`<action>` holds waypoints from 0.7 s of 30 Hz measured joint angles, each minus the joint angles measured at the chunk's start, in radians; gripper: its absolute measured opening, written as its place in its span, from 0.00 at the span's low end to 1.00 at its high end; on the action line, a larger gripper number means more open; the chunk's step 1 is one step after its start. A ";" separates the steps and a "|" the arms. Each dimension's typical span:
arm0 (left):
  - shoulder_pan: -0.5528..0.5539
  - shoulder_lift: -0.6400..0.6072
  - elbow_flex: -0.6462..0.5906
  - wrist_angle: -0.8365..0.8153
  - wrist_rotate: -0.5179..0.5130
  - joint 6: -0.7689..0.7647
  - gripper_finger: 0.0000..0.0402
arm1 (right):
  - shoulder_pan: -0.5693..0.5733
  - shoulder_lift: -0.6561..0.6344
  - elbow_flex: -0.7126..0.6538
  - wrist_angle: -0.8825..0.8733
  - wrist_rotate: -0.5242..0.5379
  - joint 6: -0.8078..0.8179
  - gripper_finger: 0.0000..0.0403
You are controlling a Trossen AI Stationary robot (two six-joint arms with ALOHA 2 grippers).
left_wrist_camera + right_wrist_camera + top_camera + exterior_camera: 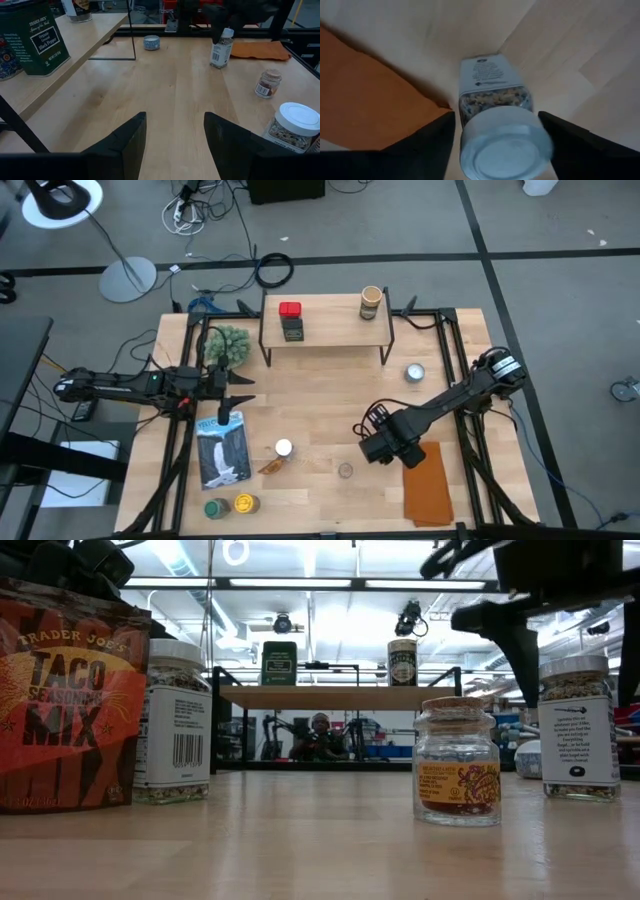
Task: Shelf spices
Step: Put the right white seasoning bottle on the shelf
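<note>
The shelf (325,328) stands at the desk's (330,390) far edge, well beyond both arms, with two spices already on top. The right gripper (497,150) hangs directly over a white-capped spice jar (495,115) beside the orange cloth (428,482), jaws released and straddling its cap. The jar looks light, rigid and smooth-sided, so probably slippery; pinching the flat-sided body just under the cap seems safest. The left gripper (172,142) waits, jaws released, near the taco packet (222,452).
</note>
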 joint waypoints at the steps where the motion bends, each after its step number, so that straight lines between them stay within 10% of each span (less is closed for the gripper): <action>1: 0.000 0.000 0.000 0.000 0.000 0.000 0.51 | 0.000 0.000 -0.010 0.004 0.000 0.000 0.66; 8: 0.000 0.000 0.000 0.001 0.000 0.000 0.51 | 0.000 -0.008 -0.033 0.059 0.000 0.000 0.49; 21: 0.000 0.000 0.000 0.001 0.000 0.000 0.51 | -0.084 -0.028 0.089 0.011 0.011 0.082 0.50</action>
